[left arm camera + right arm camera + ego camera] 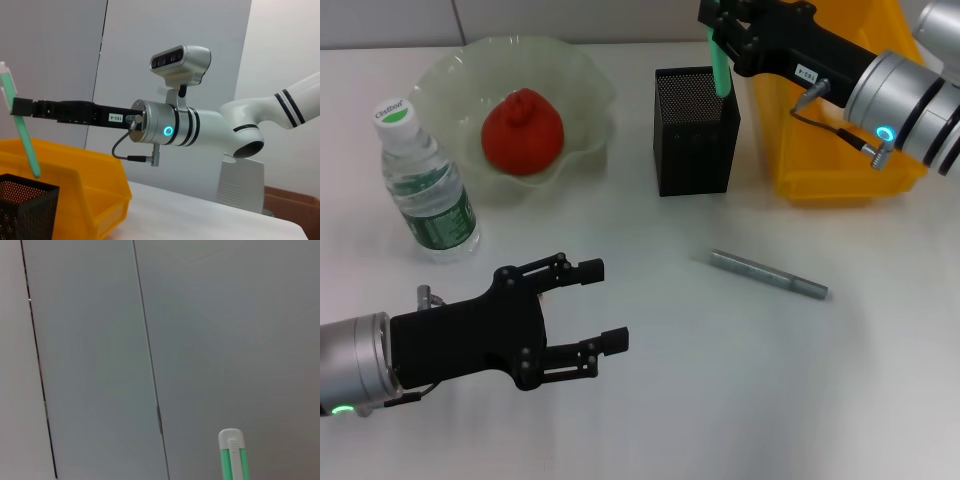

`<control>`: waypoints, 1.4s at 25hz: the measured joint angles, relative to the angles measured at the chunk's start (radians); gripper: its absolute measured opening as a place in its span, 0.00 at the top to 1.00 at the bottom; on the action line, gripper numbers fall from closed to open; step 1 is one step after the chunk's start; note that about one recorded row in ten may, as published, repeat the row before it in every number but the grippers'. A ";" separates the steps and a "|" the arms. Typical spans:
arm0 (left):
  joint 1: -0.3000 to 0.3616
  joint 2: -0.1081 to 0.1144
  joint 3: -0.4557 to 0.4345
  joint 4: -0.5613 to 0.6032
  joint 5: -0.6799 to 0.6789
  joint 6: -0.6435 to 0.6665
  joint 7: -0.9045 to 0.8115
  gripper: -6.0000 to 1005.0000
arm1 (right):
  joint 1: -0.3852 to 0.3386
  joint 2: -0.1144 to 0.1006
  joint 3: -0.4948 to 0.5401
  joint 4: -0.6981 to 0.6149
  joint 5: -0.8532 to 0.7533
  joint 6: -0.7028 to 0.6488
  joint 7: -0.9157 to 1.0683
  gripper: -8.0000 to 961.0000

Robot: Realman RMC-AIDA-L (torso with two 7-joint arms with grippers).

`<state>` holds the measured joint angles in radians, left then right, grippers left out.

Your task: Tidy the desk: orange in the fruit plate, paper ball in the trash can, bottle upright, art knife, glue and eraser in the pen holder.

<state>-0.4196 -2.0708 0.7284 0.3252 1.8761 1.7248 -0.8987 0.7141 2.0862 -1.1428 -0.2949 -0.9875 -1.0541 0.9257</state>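
Note:
My right gripper (720, 25) is shut on a green and white art knife (719, 65) and holds it upright, its lower end at the rim of the black mesh pen holder (695, 135). The left wrist view shows the knife (25, 140) tilted above the holder (25, 205); its top shows in the right wrist view (232, 460). A reddish orange (523, 132) lies in the glass fruit plate (585, 75). A water bottle (425, 185) stands upright at the left. A grey stick-shaped thing (768, 274) lies on the table. My left gripper (606, 305) is open and empty at the front left.
A yellow bin (840, 165) stands right of the pen holder, under my right arm; it also shows in the left wrist view (95, 190). No paper ball or eraser is in view. The table is white.

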 joint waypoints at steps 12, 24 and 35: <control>-0.002 0.000 -0.008 0.000 0.000 -0.016 -0.006 0.26 | 0.015 0.000 -0.023 0.020 -0.007 0.022 -0.001 0.66; 0.039 0.004 -0.049 0.010 0.000 -0.037 0.008 0.26 | -0.042 0.000 0.013 -0.009 0.011 -0.045 0.008 0.27; 0.107 0.008 -0.140 0.029 -0.002 -0.028 0.056 0.26 | -0.213 -0.009 0.033 -0.153 0.026 -0.342 0.079 0.27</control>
<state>-0.3127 -2.0630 0.5885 0.3539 1.8744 1.6963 -0.8423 0.5012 2.0771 -1.1097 -0.4483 -0.9618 -1.3961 1.0042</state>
